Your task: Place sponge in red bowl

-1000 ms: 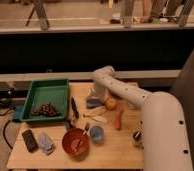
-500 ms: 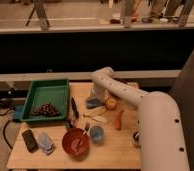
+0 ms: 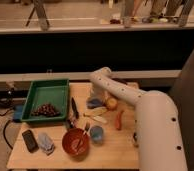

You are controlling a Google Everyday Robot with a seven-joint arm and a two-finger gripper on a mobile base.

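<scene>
The round orange-red bowl, wide and shallow, sits near the front edge of the pale wooden desk and serves as the landmark here. Something pale lies inside it, too indistinct to identify. Just to its right stands a round light-blue cup. Up and to the right of the bowl, beyond the cup, the small flat blue sponge lies on the desk, and the gripper at the end of the white robot arm hangs right over it; whether the gripper is apart, together or clamped on the sponge cannot be told. Touching or just beside the sponge, on its right, is a round yellowish fruit. Further right of the bowl lies a slim orange-red stick-like item. To the bowl's left are a pale grey-blue lumpy bundle and, beyond that, a dark flat rectangular device. Behind the bowl and to its left rests a green rectangular plastic tray holding a heap of dark small pieces.
</scene>
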